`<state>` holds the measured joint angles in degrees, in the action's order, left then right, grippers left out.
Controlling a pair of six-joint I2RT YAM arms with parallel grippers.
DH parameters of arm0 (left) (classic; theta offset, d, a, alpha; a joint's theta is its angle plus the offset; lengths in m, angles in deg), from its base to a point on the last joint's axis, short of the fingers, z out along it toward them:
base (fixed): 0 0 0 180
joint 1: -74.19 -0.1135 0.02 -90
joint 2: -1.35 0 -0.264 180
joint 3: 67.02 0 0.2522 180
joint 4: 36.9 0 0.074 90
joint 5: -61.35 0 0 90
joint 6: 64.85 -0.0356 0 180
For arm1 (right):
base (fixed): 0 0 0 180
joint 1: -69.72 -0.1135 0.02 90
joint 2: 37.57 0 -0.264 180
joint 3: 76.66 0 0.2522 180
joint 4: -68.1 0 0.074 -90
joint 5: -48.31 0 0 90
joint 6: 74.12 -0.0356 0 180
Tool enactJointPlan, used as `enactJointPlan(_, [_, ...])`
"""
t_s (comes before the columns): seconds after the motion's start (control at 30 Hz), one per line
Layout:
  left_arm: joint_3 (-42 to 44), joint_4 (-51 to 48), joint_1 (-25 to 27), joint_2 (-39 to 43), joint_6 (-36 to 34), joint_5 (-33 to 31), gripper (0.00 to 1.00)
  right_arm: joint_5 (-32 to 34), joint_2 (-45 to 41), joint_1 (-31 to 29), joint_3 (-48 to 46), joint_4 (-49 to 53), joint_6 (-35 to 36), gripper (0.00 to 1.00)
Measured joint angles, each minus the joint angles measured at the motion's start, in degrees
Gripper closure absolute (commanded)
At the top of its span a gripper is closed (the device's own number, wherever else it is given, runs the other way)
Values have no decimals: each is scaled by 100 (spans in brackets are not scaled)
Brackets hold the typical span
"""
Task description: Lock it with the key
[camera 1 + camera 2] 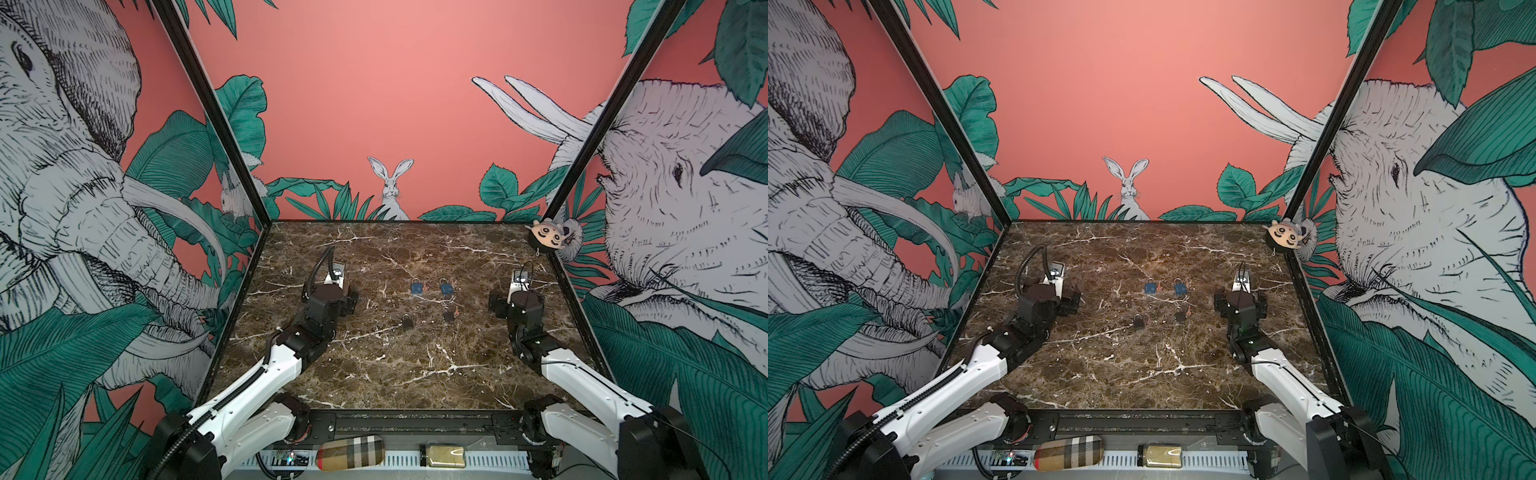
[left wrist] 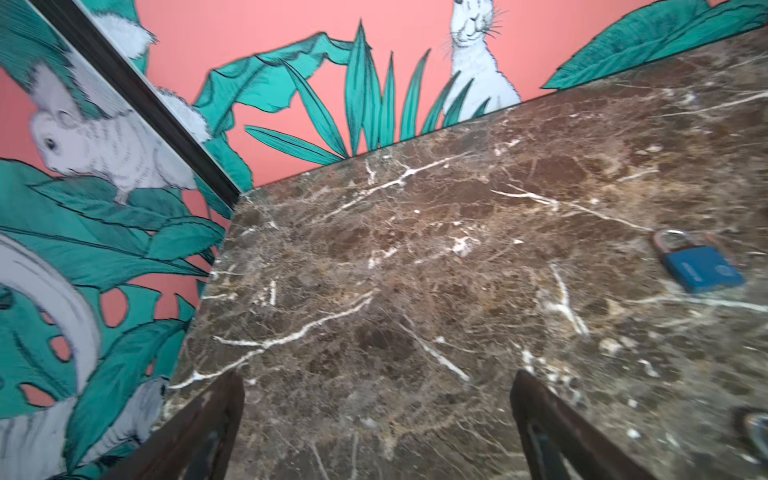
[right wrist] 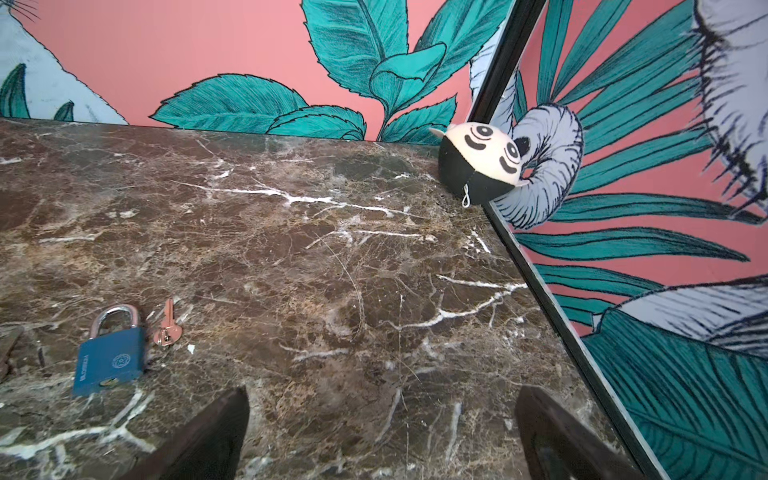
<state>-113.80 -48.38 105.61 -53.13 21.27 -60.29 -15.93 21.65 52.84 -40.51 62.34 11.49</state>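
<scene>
Right wrist view gives me the right gripper [image 3: 382, 399] with jaws wide apart, holding nothing; a blue lock [image 3: 110, 361] lies on the table [image 3: 374, 249] to its left, a pink key [image 3: 167, 328] just beside that lock. My left gripper [image 2: 378, 382] is spread and empty too, a second blue lock [image 2: 702, 272] well off to its right.

Brown marble tabletop [image 1: 374, 374] w/ white veins. Plush face toy [image 1: 547, 235] (cream front, black back) sits in far right corner. Plaid case [image 1: 355, 452] & yellowish jar [image 1: 444, 456] lie apart, beyond near table edge.
</scene>
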Motion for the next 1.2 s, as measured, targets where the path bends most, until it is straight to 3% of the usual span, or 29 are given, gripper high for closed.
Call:
enactJointPlan(0.27, [627,1202,-981,-46,-411,109,1,-1340,446,444,-26,-343,433,1])
enactJointPlan(0.57, [1563,3082,-1379,-1421,-492,396,1,-2326,603,1001,-238,-859,520,1])
enactJointPlan(0.83, [1609,4312,-1840,-2221,-544,861,1,-2463,1019,1447,-570,-1731,579,1])
enactJointPlan(1.2, [1615,5626,-2238,-3460,-560,1484,1,-2494,2802,1609,-859,-4013,476,1])
